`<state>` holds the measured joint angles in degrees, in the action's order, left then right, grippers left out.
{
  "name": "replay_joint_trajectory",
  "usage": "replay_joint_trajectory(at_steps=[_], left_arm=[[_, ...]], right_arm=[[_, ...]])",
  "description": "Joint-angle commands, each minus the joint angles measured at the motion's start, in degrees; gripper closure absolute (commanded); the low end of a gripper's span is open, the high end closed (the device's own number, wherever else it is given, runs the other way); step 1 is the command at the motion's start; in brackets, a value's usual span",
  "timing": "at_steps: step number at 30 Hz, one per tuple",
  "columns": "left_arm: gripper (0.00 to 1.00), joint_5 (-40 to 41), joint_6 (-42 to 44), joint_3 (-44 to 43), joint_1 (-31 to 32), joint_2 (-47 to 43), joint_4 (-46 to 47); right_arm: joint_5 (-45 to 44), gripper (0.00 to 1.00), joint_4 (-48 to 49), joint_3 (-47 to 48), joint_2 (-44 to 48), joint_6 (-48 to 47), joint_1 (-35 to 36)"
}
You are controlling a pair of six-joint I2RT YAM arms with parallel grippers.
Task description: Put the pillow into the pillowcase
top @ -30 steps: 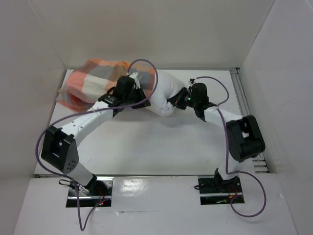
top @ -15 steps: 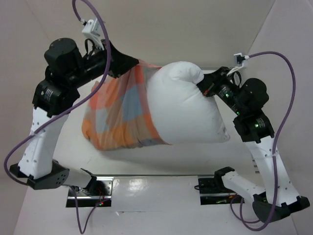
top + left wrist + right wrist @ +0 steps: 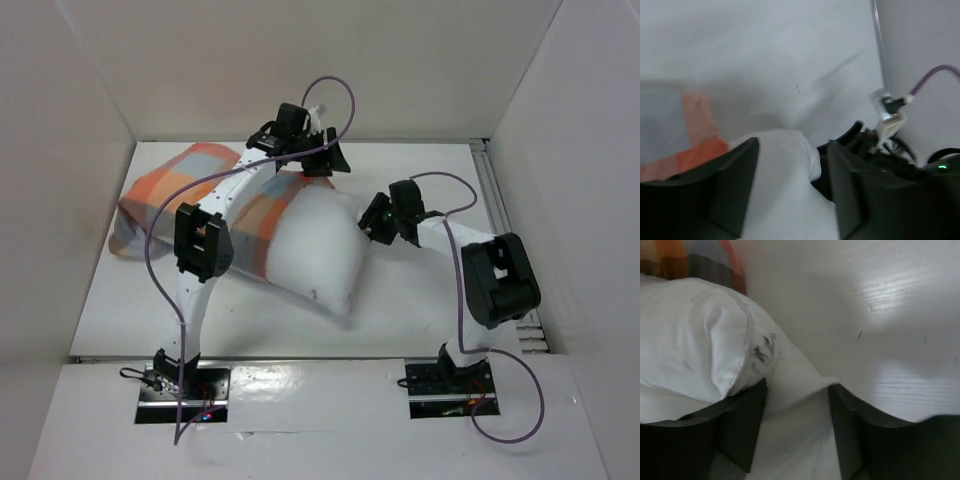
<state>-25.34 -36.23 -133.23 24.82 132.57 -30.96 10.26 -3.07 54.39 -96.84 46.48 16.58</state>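
Observation:
The plump white pillow (image 3: 318,252) lies on the table with its left part inside the checked orange, grey and blue pillowcase (image 3: 185,190); its right end sticks out. My left gripper (image 3: 325,160) hovers at the pillow's far edge, open, with the white pillow (image 3: 785,200) showing between its jaws and the pillowcase (image 3: 695,130) to their left. My right gripper (image 3: 372,215) is at the pillow's right corner, open. In the right wrist view that gripper (image 3: 797,387) has loose white pillow (image 3: 690,330) fabric lying between its spread fingers, and the pillowcase (image 3: 695,260) edge shows at top left.
White walls enclose the white table (image 3: 400,300) on the left, back and right. A metal rail (image 3: 492,200) runs along the right edge. Purple cables loop over both arms. The left arm's links lie across the pillowcase.
Half a second ago both grippers held the pillow and pillowcase lifted toward the camera. Now the bundle lies on the table and both grippers have opened and let go.

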Motion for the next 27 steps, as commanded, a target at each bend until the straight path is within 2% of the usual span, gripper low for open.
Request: replay_joint_trajectory(at_steps=[1, 4, 5, 6, 7, 8, 10, 11, 13, 16, 17, 18, 23, 27], left_arm=[[0.23, -1.22, 2.02, 1.02, 0.32, -14.16, 7.33], [0.22, 7.39, 9.14, 6.04, 0.84, -22.16, -0.81], [0.24, 10.11, 12.12, 10.49, 0.85, -24.18, -2.42], [0.26, 17.45, 13.28, 13.4, 1.8, -28.73, -3.92], [0.26, 20.91, 14.25, 17.0, 3.03, -31.38, -4.63], [0.27, 24.08, 14.26, 24.96, 3.04, -34.2, -4.03], [0.28, 29.81, 12.85, 32.73, 4.35, -43.48, -2.19], [0.28, 31.04, 12.15, 41.12, 4.36, -46.93, -0.26], [0.28, 34.82, 11.36, 49.17, 5.85, -57.36, 4.4], [0.27, 39.39, 9.25, 60.26, 5.86, -67.58, 4.94], [0.26, 40.54, 9.25, 63.76, 5.86, -68.93, 4.94], [0.18, 42.55, 8.55, 64.93, 5.86, -69.81, 4.25], [0.15, 41.95, 8.54, 67.39, 5.86, -67.89, 2.57], [0.18, 47.91, 9.07, 67.4, 5.86, -65.17, 1.44]], right_arm=[[-2.52, 0.31, -0.43, 3.44, 8.49, -3.93, 0.92], [-4.37, 0.16, -5.95, 4.14, 11.39, -9.02, -0.67], [-4.9, 0.16, -7.11, 4.14, 12.28, -10.08, -1.28], [-5.42, 0.16, -7.82, 3.36, 13.33, -11.48, -1.29], [-5.43, 0.11, -8.44, 2.48, 15.86, -12.02, -1.29], [-5.43, 0.05, -8.44, 1.6, 17.19, -12.03, -1.29], [-4.91, 0.05, -9.06, -1.38, 20.7, -12.03, -1.29], [-4.38, 0.0, -9.06, -2.44, 21.77, -12.03, -1.29], [-1.57, 0.0, -9.06, -4.81, 24.83, -12.03, -1.29], [3.52, 0.0, -6.79, -8.68, 29.14, -10.89, -0.59], [4.76, 0.0, -5.9, -9.64, 29.94, -10.27, -0.58], [6.25, 0.0, -5.02, -11.39, 29.95, -8.96, 0.98], [6.79, 0.0, -3.96, -11.94, 26.98, -7.28, 5.83], [7.4, 0.0, -2.03, -11.94, 25.83, -6.75, 7.15]])
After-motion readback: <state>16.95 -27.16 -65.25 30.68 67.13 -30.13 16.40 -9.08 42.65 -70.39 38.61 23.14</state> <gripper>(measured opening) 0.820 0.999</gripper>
